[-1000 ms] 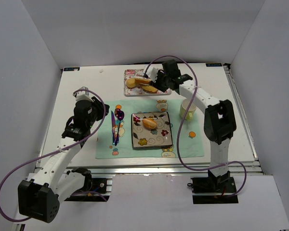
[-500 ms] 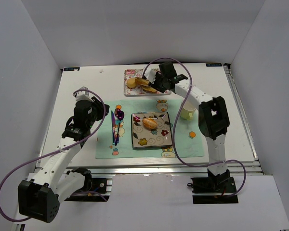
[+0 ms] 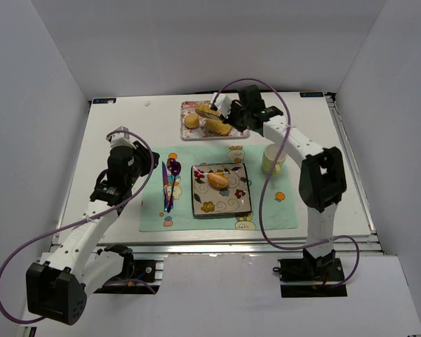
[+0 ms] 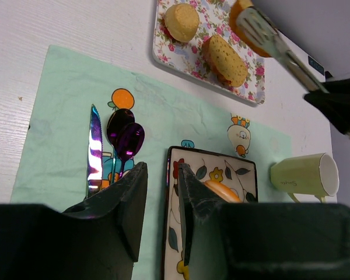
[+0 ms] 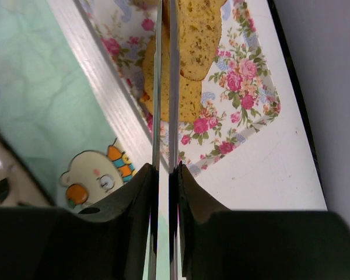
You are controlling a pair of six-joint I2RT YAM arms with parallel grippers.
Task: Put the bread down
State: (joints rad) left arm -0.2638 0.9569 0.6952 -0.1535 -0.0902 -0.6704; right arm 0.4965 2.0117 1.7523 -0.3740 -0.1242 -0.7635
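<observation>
Several pieces of bread lie on a flowered tray point(image 3: 240, 132) at the back: a round roll point(image 3: 191, 121) and an oval one point(image 3: 219, 127). My right gripper point(image 3: 236, 112) is shut on metal tongs point(image 5: 163, 87), and the tongs pinch a toasted slice of bread point(image 5: 199, 35) just above the tray point(image 5: 251, 87), over another piece point(image 5: 186, 99). One roll point(image 3: 218, 180) rests on the square flowered plate point(image 3: 240, 208). My left gripper point(image 4: 162, 169) hovers over the placemat's left side, open, with nothing between its fingers.
A pale green cup point(image 3: 272, 159) stands right of the plate. A knife point(image 4: 95, 146) and purple spoons point(image 4: 127, 137) lie on the mint placemat point(image 3: 154, 217) left of the plate. White walls close in the table on three sides.
The right gripper has squeezed the tongs narrower on the toasted slice and drawn back slightly from the tray with it. The left arm has not moved.
</observation>
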